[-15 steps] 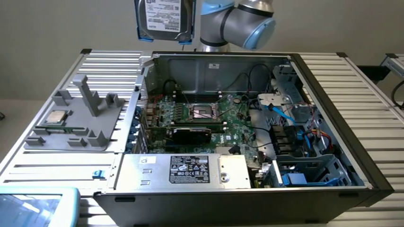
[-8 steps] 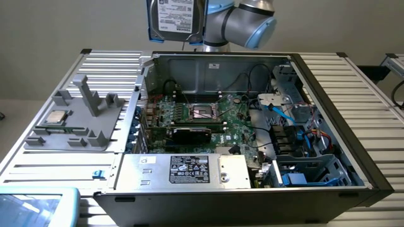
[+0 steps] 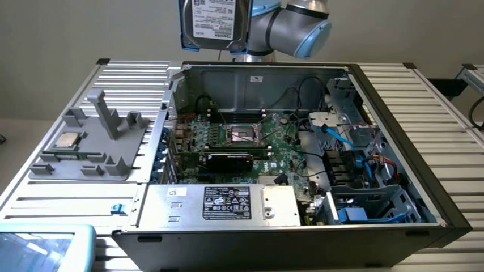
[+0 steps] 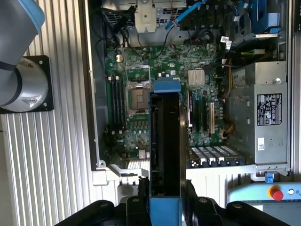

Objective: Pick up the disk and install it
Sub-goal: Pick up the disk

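The disk [image 3: 214,22] is clamped at one end between the fingers of the gripper [image 4: 165,195] and is held high above the motherboard in the open computer case [image 3: 257,85], with most of its length hanging free below the grip. Because so little of it is pinched, a slip or a tilt could be caused by any jolt, and a fall would be taken by the motherboard [image 3: 261,144]. Toward the drive cage [image 3: 378,201] at the near right, the loose blue cables [image 3: 342,136] could be snagged, and carrier tabs presented askew would likely be jammed.
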Action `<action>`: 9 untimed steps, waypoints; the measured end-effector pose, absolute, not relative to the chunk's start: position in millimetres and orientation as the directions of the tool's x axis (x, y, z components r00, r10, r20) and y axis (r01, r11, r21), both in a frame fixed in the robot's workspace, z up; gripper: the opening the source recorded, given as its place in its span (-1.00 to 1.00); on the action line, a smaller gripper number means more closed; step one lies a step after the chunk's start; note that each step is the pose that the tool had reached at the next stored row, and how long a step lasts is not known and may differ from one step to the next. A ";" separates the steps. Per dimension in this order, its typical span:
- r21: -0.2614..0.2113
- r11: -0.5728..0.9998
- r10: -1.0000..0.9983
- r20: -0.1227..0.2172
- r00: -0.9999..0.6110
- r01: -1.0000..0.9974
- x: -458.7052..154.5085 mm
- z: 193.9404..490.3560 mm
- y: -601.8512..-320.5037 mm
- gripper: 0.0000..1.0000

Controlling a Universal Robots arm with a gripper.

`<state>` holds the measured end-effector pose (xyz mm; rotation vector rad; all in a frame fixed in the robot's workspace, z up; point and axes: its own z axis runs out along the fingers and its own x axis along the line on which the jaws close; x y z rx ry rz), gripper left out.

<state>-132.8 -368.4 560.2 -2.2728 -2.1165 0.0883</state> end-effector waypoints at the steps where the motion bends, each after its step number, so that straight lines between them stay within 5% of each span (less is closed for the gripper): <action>1: -0.059 -0.071 0.997 -0.018 0.070 0.996 -132.8 560.4 -368.5 -0.25; 9: -0.041 -0.063 0.998 -0.016 0.062 0.997 -127.1 560.6 -379.7 -0.25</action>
